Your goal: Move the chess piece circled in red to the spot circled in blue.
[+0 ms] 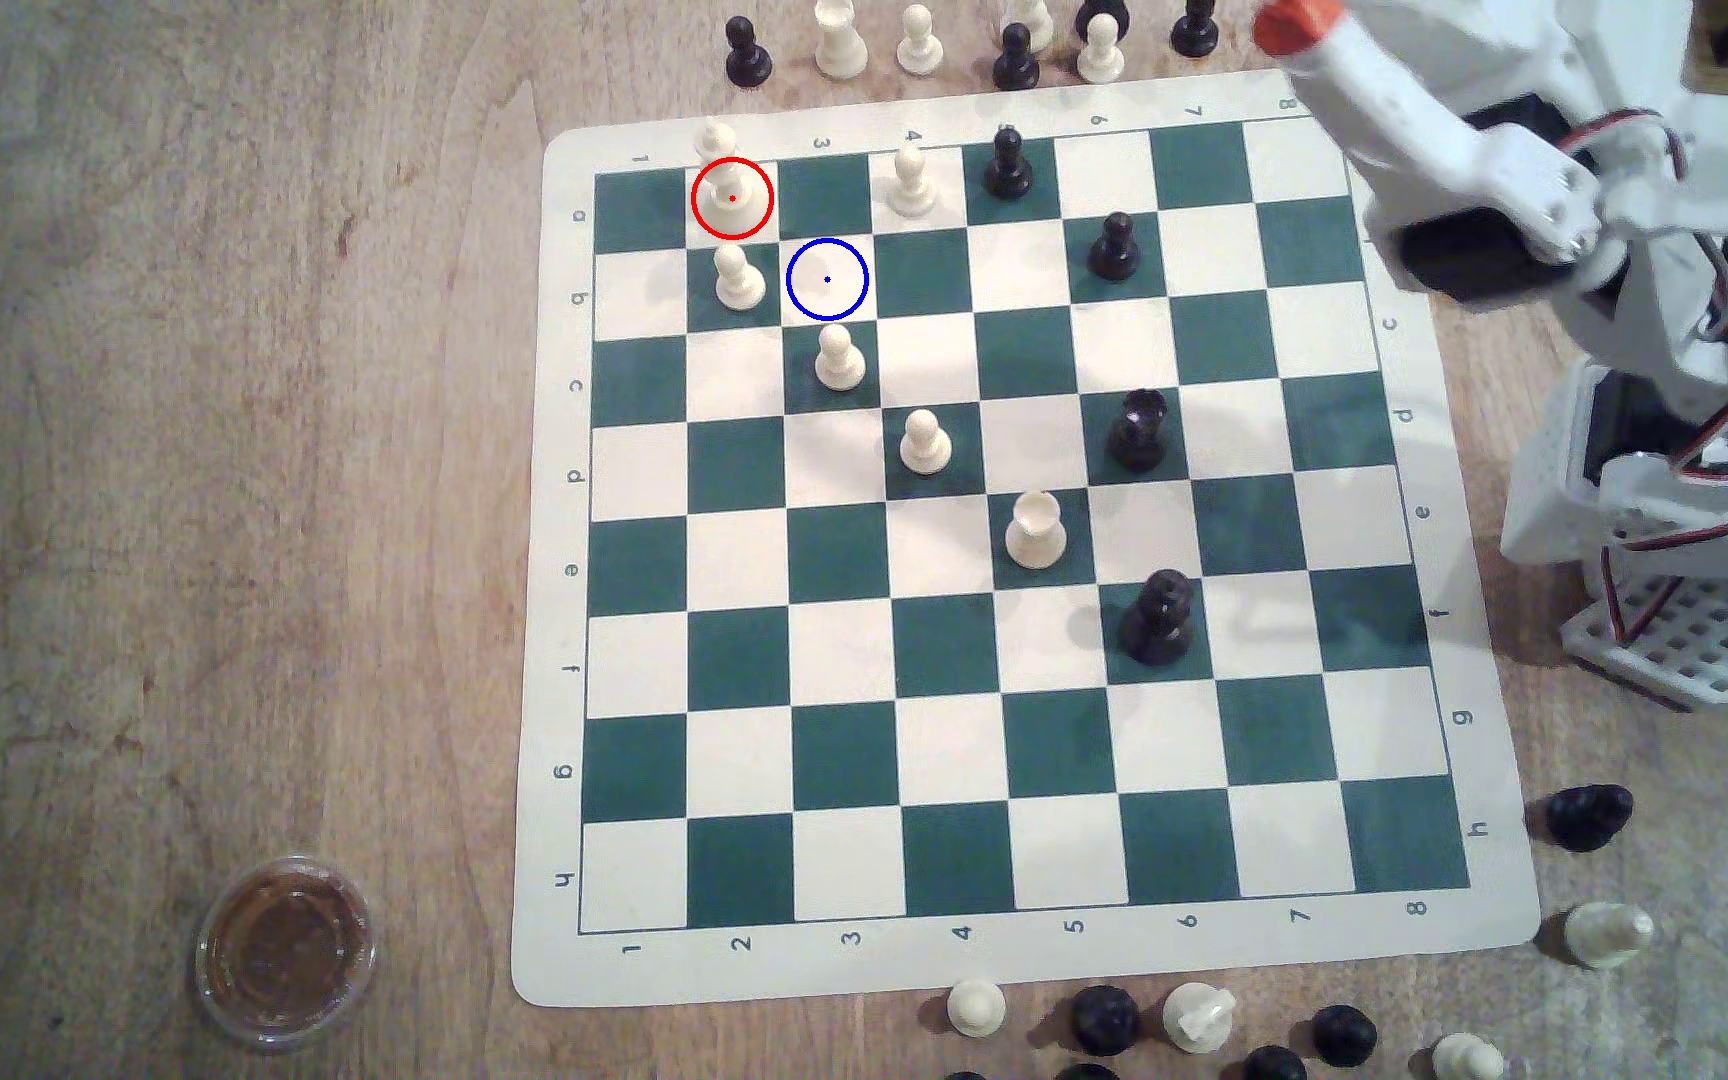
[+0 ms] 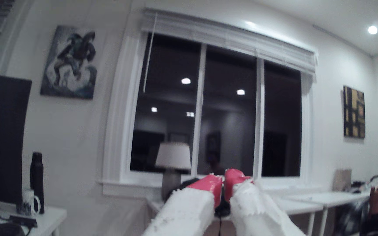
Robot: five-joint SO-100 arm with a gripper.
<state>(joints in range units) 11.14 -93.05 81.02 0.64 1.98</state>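
red-tipped white gripper [image 2: 224, 179] sits clenched with nothing between its jaws, the two tips nearly touching. it points up at the room window [image 2: 215, 109] rather than at the board, so the arm is raised and moving. in the exterior view the gripper's orange-red tip shows at the board's far corner by the 8 label, well apart from the target.

landmark = the red-ringed piece. the chess piece circled in red [image 1: 730, 187] stands upright on a cream square in row a, column 2, near the far corner by the 1 label. a cream pawn [image 1: 737, 278] is just beside it on the next row, directly toward row h. the spot circled in blue [image 1: 827, 279] is the bare cream square diagonally next to the piece, one column toward 8 and one row toward h. another pawn [image 1: 838, 358] sits just past the spot.

step in hand, as i judge it: reach already under way. do it well: open jaws wide first, come down from above, grip the slender body low, lift clear of the neighbouring pawn's head, then set down centred in the ring. risk: knocking the beside pawn.
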